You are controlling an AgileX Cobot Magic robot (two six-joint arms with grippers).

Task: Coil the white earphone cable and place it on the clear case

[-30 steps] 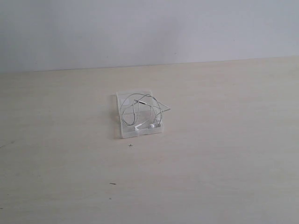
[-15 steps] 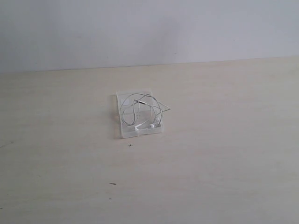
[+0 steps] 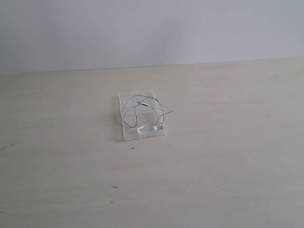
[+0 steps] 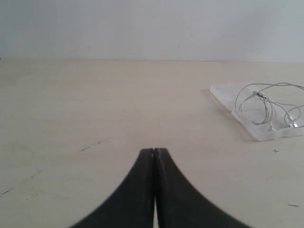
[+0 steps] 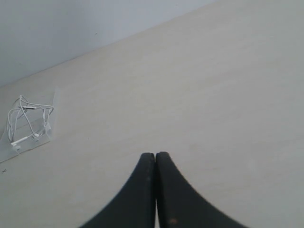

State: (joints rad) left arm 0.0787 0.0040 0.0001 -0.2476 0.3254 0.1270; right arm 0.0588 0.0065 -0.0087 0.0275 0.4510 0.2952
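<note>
In the outside view, the clear case (image 3: 137, 136) lies flat in the middle of the table (image 3: 213, 161). The white earphone cable (image 3: 146, 114) is heaped on it in loose loops, and one loop seems to poke past the case's right edge. My left wrist camera shows my left gripper (image 4: 154, 151) with its jaws pressed together on nothing, well apart from the case. My right gripper (image 5: 155, 156) is likewise closed and empty, well apart from the case.

Pale wood-grain table (image 3: 228, 166); clear case (image 3: 127, 136) lying flat near middle; small dark marks (image 3: 132, 147) near it
</note>
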